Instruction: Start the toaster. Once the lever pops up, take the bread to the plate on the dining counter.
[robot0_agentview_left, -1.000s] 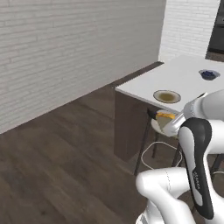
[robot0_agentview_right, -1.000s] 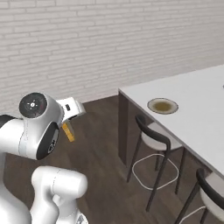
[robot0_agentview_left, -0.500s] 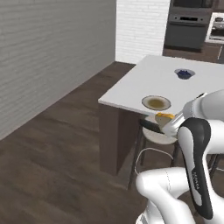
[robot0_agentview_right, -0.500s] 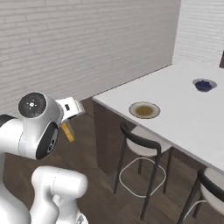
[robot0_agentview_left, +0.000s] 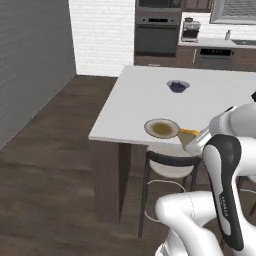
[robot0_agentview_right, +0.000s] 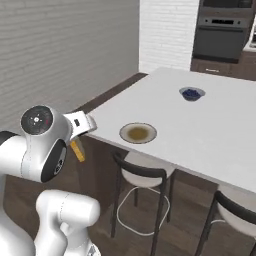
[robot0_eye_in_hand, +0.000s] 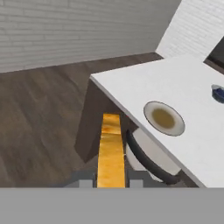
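Observation:
My gripper (robot0_eye_in_hand: 110, 177) is shut on the bread (robot0_eye_in_hand: 110, 148), a golden-tan slice held edge-on between the two fingertips. In the left base view the bread (robot0_agentview_left: 189, 132) sticks out from the hand, just right of the plate (robot0_agentview_left: 161, 128). From the right base camera the bread (robot0_agentview_right: 77, 150) hangs below the gripper (robot0_agentview_right: 80, 142), left of the counter's corner. The round grey-beige plate (robot0_agentview_right: 138, 133) (robot0_eye_in_hand: 164, 118) lies near the front edge of the white dining counter (robot0_agentview_left: 145, 95) (robot0_agentview_right: 220, 125) (robot0_eye_in_hand: 175, 83). The toaster is out of view.
A small bowl of blue berries (robot0_agentview_left: 177, 86) (robot0_agentview_right: 192, 93) sits farther back on the counter. Dark-backed stools (robot0_agentview_left: 172, 162) (robot0_agentview_right: 142, 172) (robot0_eye_in_hand: 144, 153) stand tucked under the counter's front edge. A wall oven (robot0_agentview_left: 157, 32) is behind. Dark wood floor lies open to the left.
The whole picture has swung, so the base has moved: counter and plate now sit nearer and more central. The bread stays clamped in the gripper, arm pose unchanged.

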